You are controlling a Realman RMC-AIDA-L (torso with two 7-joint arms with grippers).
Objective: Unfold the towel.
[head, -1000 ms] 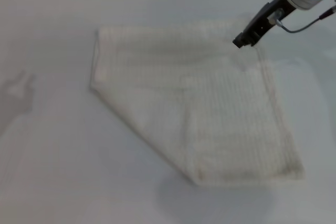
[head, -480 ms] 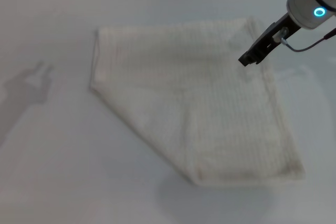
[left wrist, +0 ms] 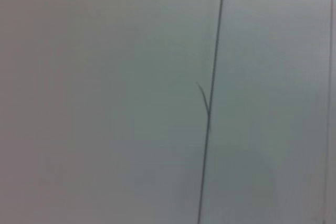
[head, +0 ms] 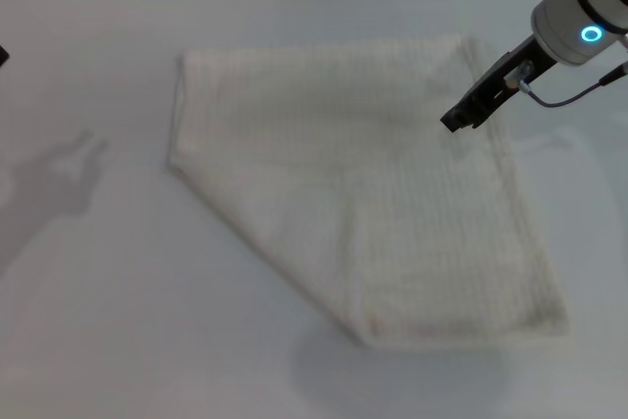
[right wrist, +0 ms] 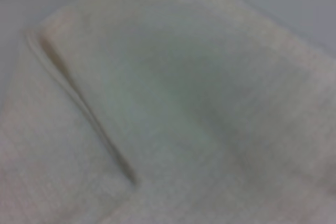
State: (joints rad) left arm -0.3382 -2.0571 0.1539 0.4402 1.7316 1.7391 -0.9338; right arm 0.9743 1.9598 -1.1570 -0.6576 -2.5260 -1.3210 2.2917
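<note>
We've got the towel (head: pixel 363 183) lying flat on the white table (head: pixel 98 282), roughly mid-table & a bit to our right. It's not fully open yet: one part is doubled over on a diagonal, giving that slanted folded edge running from the left side down to the near corner, so the cloth reads as an odd four-sided shape rather than a square.

Right gripper (head: pixel 461 117) hangs over the far-right part of the towel, near the far corner, tilted down toward the cloth. We judge it's there to get at the upper layer, since the right wrist cam shows a hemmed flap edge (right wrist: pixel 84 114) lying on the layer below, i.e. something to pick at. Whether its fingers are spread or pressed together we can't tell; nothing's visibly pinched.

Left gripper isn't in sight; its wrist cam sees only a plain wall w/ a seam.
</note>
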